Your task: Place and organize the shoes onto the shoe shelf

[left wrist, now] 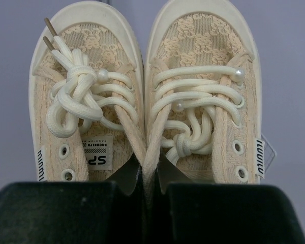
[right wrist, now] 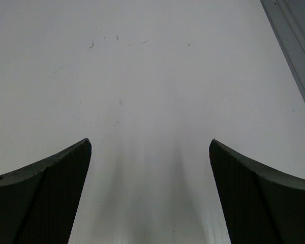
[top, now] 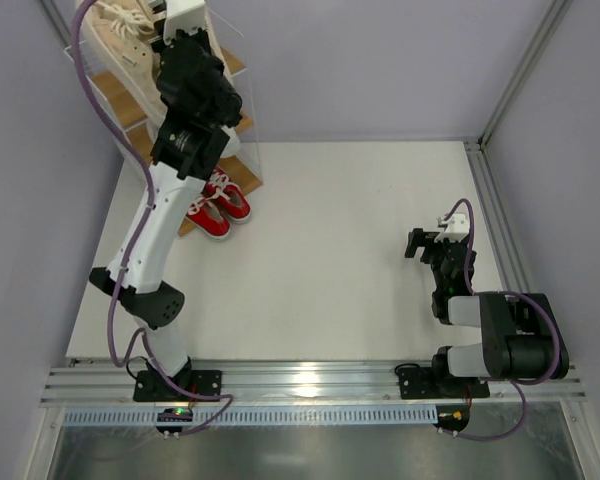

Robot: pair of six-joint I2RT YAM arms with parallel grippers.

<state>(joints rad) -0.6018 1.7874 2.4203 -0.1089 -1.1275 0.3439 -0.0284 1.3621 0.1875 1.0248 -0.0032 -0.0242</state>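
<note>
Beige canvas sneakers [left wrist: 86,117] with cream laces and thick pale soles, side by side and touching along their inner edges, toes toward the top of the left wrist frame. In the overhead frame, up at the upper left, on or just above the top board of the small three-tier shelf of light brown boards in a thin white wire frame [top: 128,112]; contact with the board not discernible.

Left hand [left wrist: 153,192] nearly closed, only a narrow slot between its dark fingers [left wrist: 56,213] at the bottom centre of the wrist frame, adjoining inner collars of both shoes running down into it. Probably pinched together there for carrying and setting down as one aligned unit. Grip point masked by the fingers, so judged rather than seen.

Red canvas sneakers with white laces [top: 223,205] paired at the foot of the shelf, seemingly on the lowest board, toes out toward the white tabletop [top: 340,250].

Right hand [right wrist: 150,145] spread wide, holding nothing, low over bare tabletop at the lower right of the overhead frame, likely parked clear of the left arm's reach.

Middle board mostly hidden under the left arm; white shoes partly visible on it, toes showing beside the arm. Heels of the beige pair out of sight too.
</note>
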